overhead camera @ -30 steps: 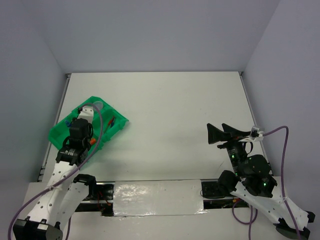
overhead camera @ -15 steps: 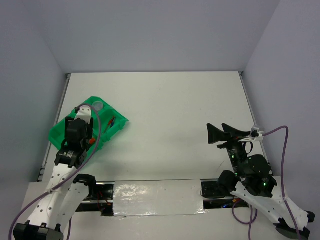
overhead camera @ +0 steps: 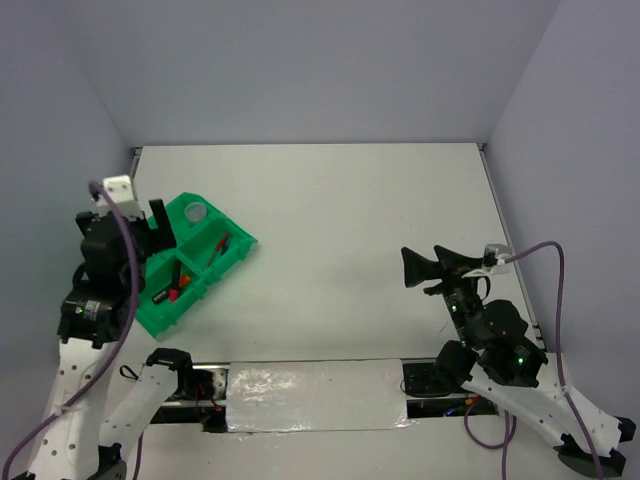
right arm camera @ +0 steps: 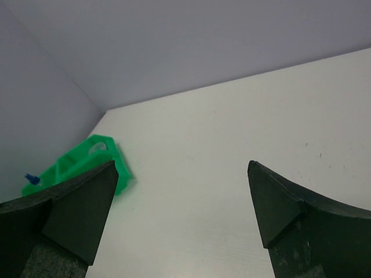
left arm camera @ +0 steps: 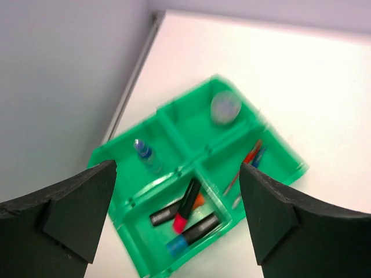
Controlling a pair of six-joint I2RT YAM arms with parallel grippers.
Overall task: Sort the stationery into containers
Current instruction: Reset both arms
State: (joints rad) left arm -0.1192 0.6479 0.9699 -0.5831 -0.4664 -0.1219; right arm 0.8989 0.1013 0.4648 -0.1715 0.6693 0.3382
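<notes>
The green tray (overhead camera: 236, 252) sits at the table's left and is also seen in the left wrist view (left arm camera: 188, 121). Its near compartment holds three black highlighters: pink-ended (left arm camera: 186, 205), blue-ended (left arm camera: 194, 231) and orange-ended (left arm camera: 168, 213). A blue-capped bottle (left arm camera: 145, 153), a round clear tub (left arm camera: 225, 107) and red and blue pens (left arm camera: 246, 165) each fill another compartment. My left gripper (overhead camera: 152, 235) (left arm camera: 177, 167) hangs open and empty above the tray's near-left side. My right gripper (overhead camera: 422, 256) (right arm camera: 181, 168) is open and empty at the right, far from the tray (right arm camera: 87, 156).
The white table (overhead camera: 330, 210) is bounded by grey walls at the back and sides. A strip of silver tape (overhead camera: 315, 395) runs along the near edge between the arm bases. A purple cable (overhead camera: 540, 250) loops off the right wrist.
My left gripper opened wide, rose and drew back to the left, uncovering the tray and its highlighters. The right arm shifted slightly left.
</notes>
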